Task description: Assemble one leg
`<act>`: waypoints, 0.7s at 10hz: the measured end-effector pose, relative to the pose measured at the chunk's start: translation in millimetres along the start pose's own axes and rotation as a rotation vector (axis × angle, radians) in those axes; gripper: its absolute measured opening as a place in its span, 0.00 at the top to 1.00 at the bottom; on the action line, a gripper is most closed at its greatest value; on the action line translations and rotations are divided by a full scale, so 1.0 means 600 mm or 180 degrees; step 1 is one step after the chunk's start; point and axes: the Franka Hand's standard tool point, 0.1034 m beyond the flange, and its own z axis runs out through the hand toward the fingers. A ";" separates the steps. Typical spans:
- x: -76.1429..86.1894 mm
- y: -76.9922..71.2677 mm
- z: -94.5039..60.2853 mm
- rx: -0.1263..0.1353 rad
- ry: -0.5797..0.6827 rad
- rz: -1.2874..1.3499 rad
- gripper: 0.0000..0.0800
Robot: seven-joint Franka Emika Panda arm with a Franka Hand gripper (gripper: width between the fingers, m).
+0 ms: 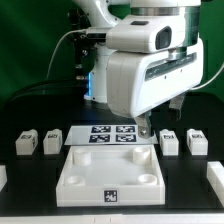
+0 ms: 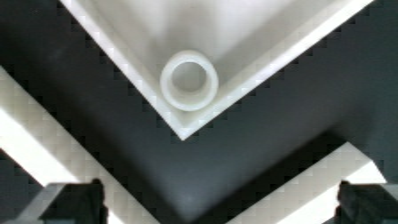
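The leg [image 1: 169,141] looks light, stiff and slightly slick, best pinched across its flat sides by the hand [image 2: 210,205], which hangs open and empty.

Bright light falls from above. The white arm [image 1: 150,60] shines, but its details stay clear. The black table [image 1: 30,108] looks very dark. Both pictures are small and soft. Up close, the big white piece [image 2: 187,30] looks blurry.

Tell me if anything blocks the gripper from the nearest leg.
Nothing visible does. The gripper, jaws open, hangs over a corner of the square white piece; only bare table separates it from the leg on the exterior view's right.
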 end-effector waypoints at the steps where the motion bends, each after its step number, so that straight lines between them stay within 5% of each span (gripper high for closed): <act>1: 0.000 0.000 0.000 0.0000 0.0000 0.0000 0.19; 7: 0.000 0.000 0.000 0.0000 -0.0001 -0.0041 0.19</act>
